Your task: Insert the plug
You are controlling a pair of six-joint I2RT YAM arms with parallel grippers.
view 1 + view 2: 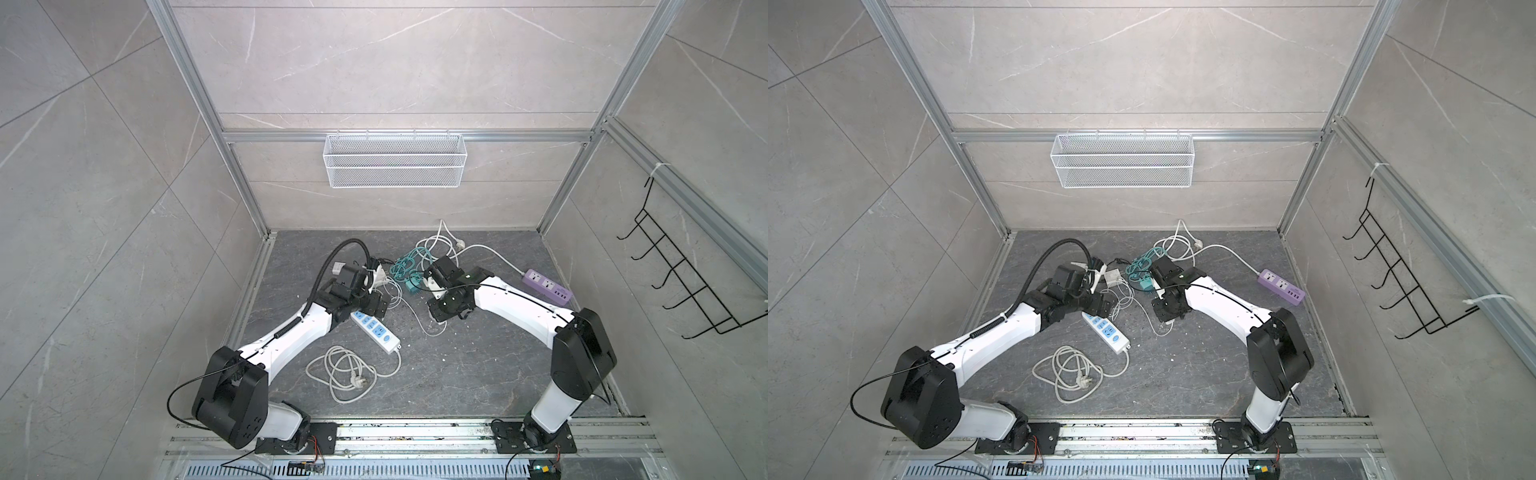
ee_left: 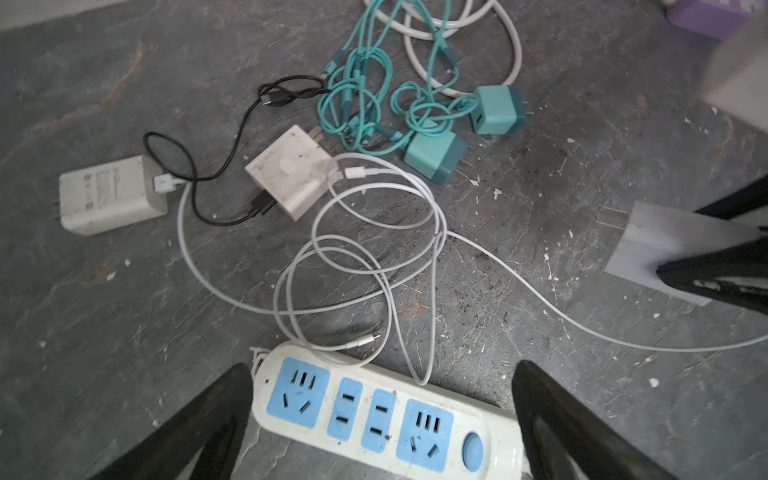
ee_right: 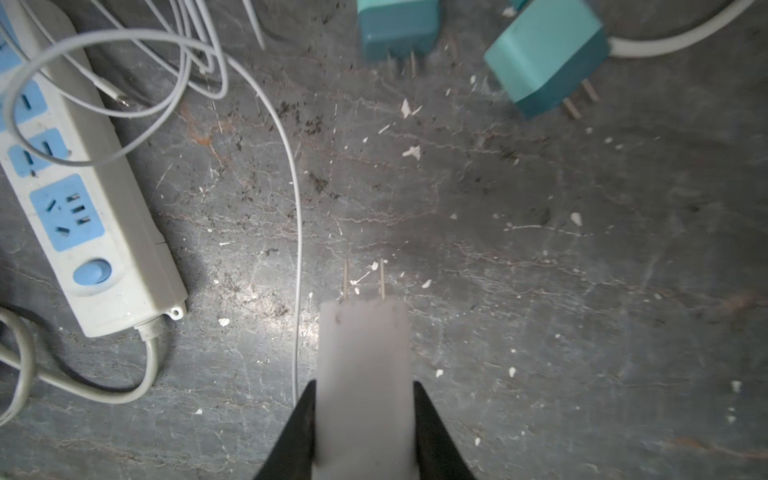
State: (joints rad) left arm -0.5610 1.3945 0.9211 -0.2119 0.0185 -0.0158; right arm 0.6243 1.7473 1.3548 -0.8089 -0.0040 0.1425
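My right gripper (image 3: pixel 364 386) is shut on a white plug (image 3: pixel 363 357) whose two metal prongs stick out in front of the fingers, above the bare dark floor. The left wrist view shows this plug (image 2: pixel 660 249) in the air, held by black fingers. A white power strip with blue sockets (image 2: pixel 386 419) lies on the floor just below my left gripper (image 2: pixel 382 365), which is open with a finger at either end of the strip. In both top views the strip (image 1: pixel 376 332) (image 1: pixel 1106 332) lies between the arms, a short way left of the held plug (image 1: pixel 432 286).
Two teal chargers (image 2: pixel 436 156) (image 2: pixel 498 110), a white cube charger (image 2: pixel 291 170) and a grey adapter (image 2: pixel 110 195) lie among tangled cables. A purple power strip (image 1: pixel 546 284) sits at the right. The strip's coiled cord (image 1: pixel 345 374) lies in front. A wire basket (image 1: pixel 395 160) hangs on the back wall.
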